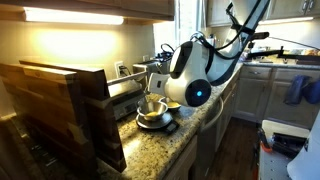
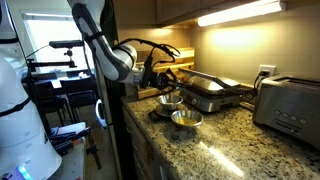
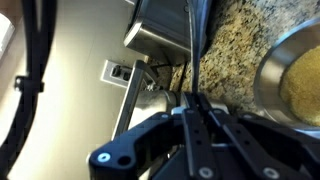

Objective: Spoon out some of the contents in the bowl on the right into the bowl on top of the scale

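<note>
Two metal bowls stand on the granite counter. One bowl [image 2: 170, 102] sits on a flat black scale [image 2: 158, 113]. The second bowl [image 2: 186, 119] stands beside it, nearer the counter's front edge, with yellowish contents. In an exterior view both bowls and the scale [image 1: 160, 124] show clearly. My gripper [image 2: 160, 80] hangs just above the scale bowl; it also shows in an exterior view [image 1: 152, 90]. In the wrist view the gripper [image 3: 192, 100] is shut on a thin dark spoon handle [image 3: 190, 45]. A bowl with yellow grains [image 3: 295, 75] lies to its right.
A silver contact grill [image 2: 212, 92] and a steel toaster [image 2: 290, 108] stand behind the bowls along the wall, with an outlet [image 3: 118, 72] there. A tall wooden board [image 1: 60, 110] stands close beside the scale. The counter edge [image 1: 205, 125] drops to the kitchen floor.
</note>
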You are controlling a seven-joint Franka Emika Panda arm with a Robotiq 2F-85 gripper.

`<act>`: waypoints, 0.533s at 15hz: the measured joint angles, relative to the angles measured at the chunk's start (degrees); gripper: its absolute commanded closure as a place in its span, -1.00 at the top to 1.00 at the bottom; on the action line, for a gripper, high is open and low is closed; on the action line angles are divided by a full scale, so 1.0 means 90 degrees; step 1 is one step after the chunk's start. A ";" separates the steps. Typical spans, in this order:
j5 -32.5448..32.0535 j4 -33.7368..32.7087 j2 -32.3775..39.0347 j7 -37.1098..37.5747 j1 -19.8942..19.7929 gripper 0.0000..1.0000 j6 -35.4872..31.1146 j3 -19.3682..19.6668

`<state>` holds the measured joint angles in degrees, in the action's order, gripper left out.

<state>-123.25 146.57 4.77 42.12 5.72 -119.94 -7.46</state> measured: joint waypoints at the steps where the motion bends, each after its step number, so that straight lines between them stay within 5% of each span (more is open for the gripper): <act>1: 0.0013 0.0003 0.0000 -0.0003 -0.0004 -0.93 -0.0036 0.0000; 8: 0.1007 -0.0217 -0.0177 -0.1233 -0.0207 -0.93 -0.1645 0.0158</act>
<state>-114.19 144.62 3.18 31.02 3.85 -134.74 -6.04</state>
